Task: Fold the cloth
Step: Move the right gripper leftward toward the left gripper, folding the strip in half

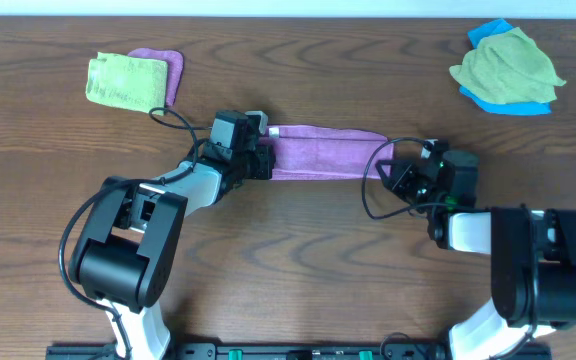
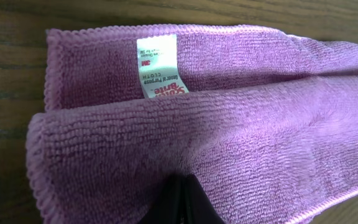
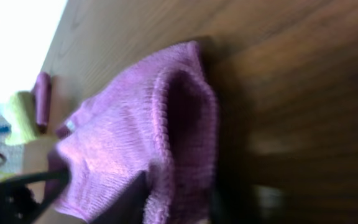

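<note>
Lilac cloth [image 1: 328, 152], doubled strip, hemmed edges offset, open table [image 1: 298, 260] around

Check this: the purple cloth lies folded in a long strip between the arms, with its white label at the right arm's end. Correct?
No. The white label is at the end of the purple cloth nearest the left arm; the left wrist view shows it. Otherwise right.

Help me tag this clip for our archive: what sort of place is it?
Probably a robotics lab bench, not a home: left arm and right arm set at a wood-grain table, with cloths laid out: the purple cloth between them, a green cloth and a green-on-blue heap.
</note>
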Available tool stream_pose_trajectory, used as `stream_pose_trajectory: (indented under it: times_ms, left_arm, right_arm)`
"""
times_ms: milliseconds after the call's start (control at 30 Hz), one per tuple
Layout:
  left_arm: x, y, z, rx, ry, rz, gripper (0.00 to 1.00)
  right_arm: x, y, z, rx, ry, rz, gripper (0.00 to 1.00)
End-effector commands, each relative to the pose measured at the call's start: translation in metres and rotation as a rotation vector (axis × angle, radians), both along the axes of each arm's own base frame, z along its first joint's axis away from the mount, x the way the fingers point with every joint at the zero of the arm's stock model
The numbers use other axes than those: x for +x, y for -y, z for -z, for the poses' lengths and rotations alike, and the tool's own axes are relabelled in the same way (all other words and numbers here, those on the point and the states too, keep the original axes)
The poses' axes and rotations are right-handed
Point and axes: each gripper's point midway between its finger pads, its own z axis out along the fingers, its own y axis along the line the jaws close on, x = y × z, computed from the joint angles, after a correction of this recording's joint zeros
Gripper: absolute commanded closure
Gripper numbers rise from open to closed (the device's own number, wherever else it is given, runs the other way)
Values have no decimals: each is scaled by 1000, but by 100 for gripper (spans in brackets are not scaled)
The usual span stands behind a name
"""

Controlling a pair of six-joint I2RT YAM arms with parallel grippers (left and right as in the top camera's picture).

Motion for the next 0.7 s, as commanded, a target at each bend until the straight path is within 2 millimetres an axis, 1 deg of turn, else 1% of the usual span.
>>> stream_pose_trajectory:
  times_ms: [0, 33, 133, 300, 400, 500, 667]
  left_arm:
    - [-7, -2, 19, 23, -48, 5, 94]
    - [-7, -2, 19, 24, -49, 5, 94]
    - [-8, -2, 20, 26, -56, 5, 94]
    - [-8, -4, 21, 33, -57, 0, 94]
    - [-8, -4, 21, 33, -57, 0, 94]
    - [-8, -4, 21, 32, -58, -3, 94]
    - [-8, -4, 21, 30, -61, -6, 94]
  right_arm:
    - [11, 5, 0, -39, 17, 22, 94]
    - [13, 4, -3, -39, 27, 17, 98]
    - [21, -5, -15, -27, 75, -30, 99]
    - [36, -38, -45, 6, 176, -161, 99]
    - [40, -56, -58, 16, 214, -215, 99]
    - [39, -78, -69, 44, 242, -287, 99]
    - [28, -110, -75, 64, 253, -373, 99]
